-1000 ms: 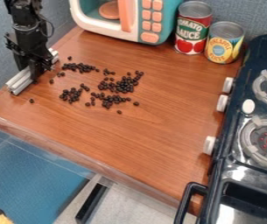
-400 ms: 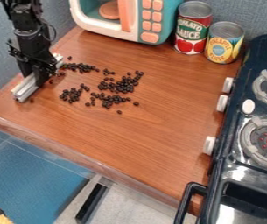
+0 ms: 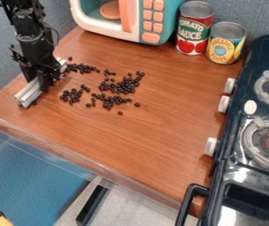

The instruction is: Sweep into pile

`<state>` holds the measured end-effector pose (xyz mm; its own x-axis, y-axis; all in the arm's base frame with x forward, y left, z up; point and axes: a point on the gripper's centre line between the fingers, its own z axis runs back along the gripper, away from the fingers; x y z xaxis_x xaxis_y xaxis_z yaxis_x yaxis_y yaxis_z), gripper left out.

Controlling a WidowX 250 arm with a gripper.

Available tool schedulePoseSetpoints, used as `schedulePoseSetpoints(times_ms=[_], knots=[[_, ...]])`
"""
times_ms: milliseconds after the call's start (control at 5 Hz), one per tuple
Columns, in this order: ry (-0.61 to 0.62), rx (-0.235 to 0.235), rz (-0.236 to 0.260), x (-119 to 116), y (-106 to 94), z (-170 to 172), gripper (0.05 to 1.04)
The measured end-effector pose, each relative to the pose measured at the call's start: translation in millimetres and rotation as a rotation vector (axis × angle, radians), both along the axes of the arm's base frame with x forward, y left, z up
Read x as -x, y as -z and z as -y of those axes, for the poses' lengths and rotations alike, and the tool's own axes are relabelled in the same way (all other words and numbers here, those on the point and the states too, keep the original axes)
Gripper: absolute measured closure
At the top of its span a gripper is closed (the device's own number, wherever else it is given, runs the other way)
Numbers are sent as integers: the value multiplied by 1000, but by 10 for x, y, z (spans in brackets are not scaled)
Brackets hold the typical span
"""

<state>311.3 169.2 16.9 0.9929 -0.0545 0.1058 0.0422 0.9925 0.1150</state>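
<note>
My jaws [image 3: 46,82] are clamped around the middle of the silver bar [image 3: 29,93], its long axis running 7 to 1 o'clock. The scattered dark beans [image 3: 125,86] lie at 3 o'clock from me, so I judge its long side should lead the sweep.

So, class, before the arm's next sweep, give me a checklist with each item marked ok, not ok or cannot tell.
1. Bar held in the gripper: ok.
2. Bar pressed flat on the counter: cannot tell; its underside is hidden.
3. Beans in one pile: not ok; several clusters, with loose beans around them.
4. Cans away from the beans: ok; the red can and yellow can stand beyond them, at the back.
5. No beans hidden behind the bar: cannot tell.
</note>
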Motion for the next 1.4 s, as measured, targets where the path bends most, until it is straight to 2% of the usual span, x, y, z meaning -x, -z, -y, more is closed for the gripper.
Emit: schedulePoseSetpoints(times_ms=[600, 800, 1000, 1400], knots=[[13, 19, 29, -9, 11, 421, 716], [6, 52, 48, -25, 6, 573, 716], [5, 89, 46, -21, 10, 813, 716], [-45, 113, 66, 15, 14, 1029, 716]])
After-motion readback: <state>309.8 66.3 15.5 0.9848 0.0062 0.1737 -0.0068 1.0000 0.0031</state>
